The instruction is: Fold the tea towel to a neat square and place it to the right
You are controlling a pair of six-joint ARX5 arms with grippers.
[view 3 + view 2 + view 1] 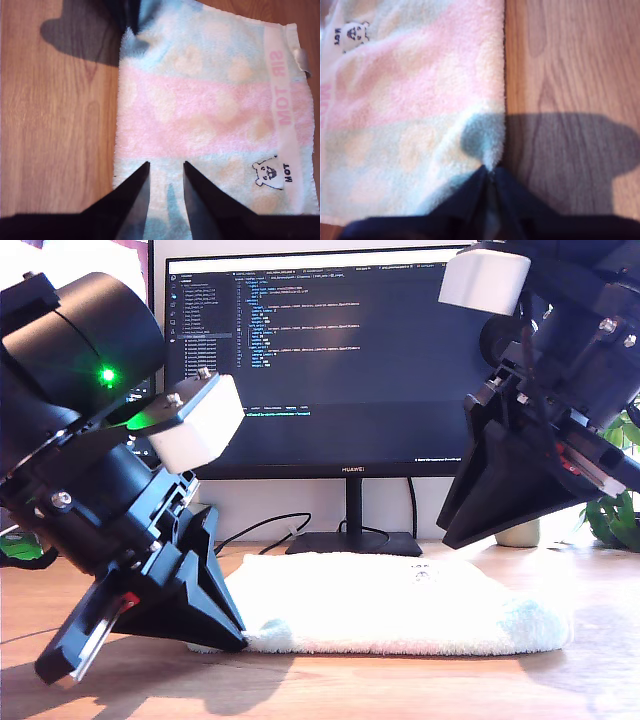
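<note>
My first gripper point(489, 172) pinches the tea towel point(415, 100) edge; my second gripper point(166, 172) hangs spread above. A thin pinch might slip.

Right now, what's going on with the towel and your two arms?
The tea towel lies flat on the wooden table in front of the monitor. My first gripper is down at one edge, jaws closed on a pinch of the pile. My second gripper is above the towel further along the same edge, jaws open, gripping nothing. No fold is made yet.
</note>
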